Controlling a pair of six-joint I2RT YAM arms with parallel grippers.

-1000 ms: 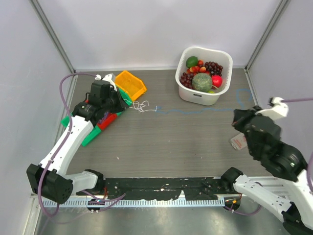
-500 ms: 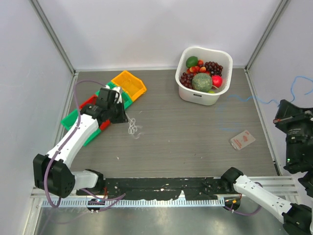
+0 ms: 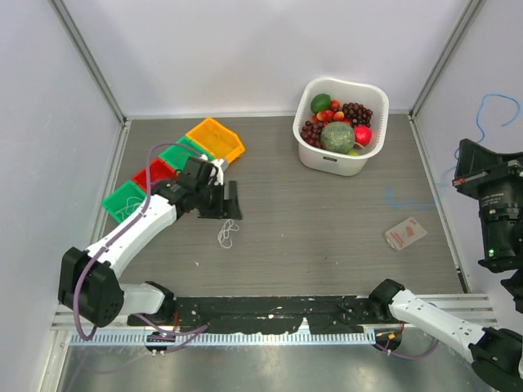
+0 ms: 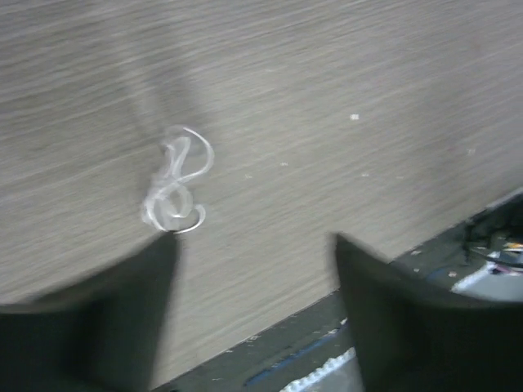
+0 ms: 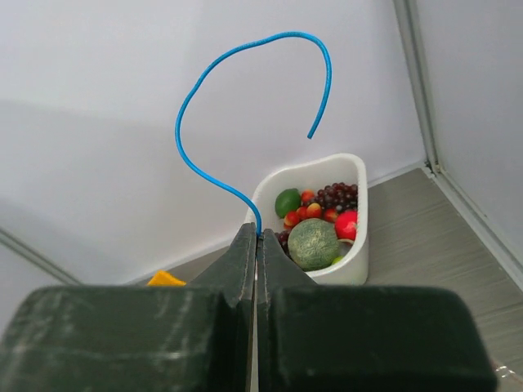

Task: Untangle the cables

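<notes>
A small white cable [image 3: 226, 234] lies coiled on the table by itself, just in front of my left gripper [image 3: 231, 204]. In the left wrist view the white cable [image 4: 176, 184] sits off the left fingertip, and the left gripper [image 4: 253, 278] is open with nothing between its fingers. My right gripper [image 3: 461, 166] is raised high at the right side. Its jaws are shut on a blue cable [image 5: 178, 122] that arches up from the right gripper [image 5: 257, 233]. The blue cable [image 3: 498, 104] curls near the right wall, and its lower part trails faintly toward the table.
A row of yellow [image 3: 216, 139], green [image 3: 181, 155], red [image 3: 151, 173] and green [image 3: 124, 200] bins stands at the back left. At the back right is a white basket [image 3: 327, 162] of fruit. A small packet [image 3: 406, 233] lies at the right. The black rail [image 3: 278, 314] runs along the near edge.
My left gripper moved right from the bins, opened and let go of the white cable, now on the table. My right arm rose, pulling the blue cable away from the white one.
</notes>
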